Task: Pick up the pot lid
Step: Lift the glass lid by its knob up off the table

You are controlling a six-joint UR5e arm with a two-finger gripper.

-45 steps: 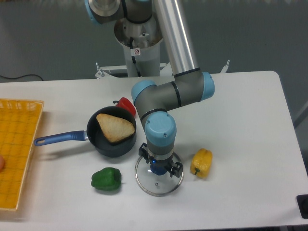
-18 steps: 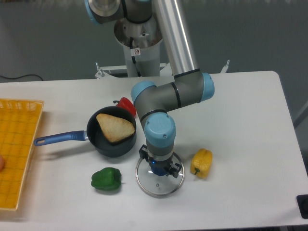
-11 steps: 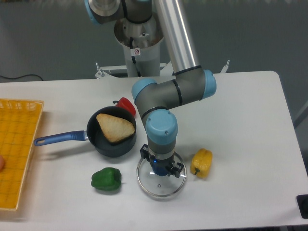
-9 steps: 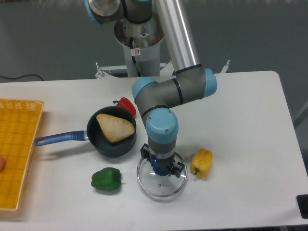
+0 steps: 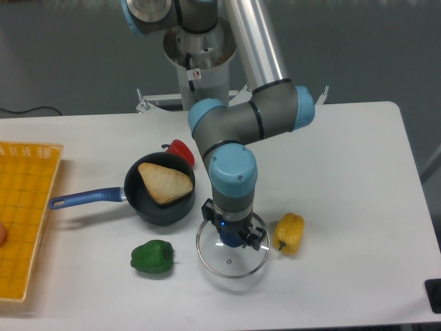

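Pointing downward to the right of the pan, the gripper (image 5: 233,229) has its two fingers on either side of the lid's blue knob (image 5: 231,240) and is shut on it. The round glass pot lid (image 5: 238,267), with a thin shiny rim, hangs roughly level just above the table. The fingers and knob cover the lid's rear middle.
A black pan (image 5: 145,204) with a blue handle holds a brown wedge (image 5: 165,183) left of the gripper. A green pepper (image 5: 152,256) lies front left, a yellow object (image 5: 288,233) right of the lid, a red item (image 5: 180,151) behind. A yellow crate (image 5: 27,207) stands far left.
The gripper has risen and shifted slightly right, and the lid has come up off the table with it. The pan and the other objects have stayed put.
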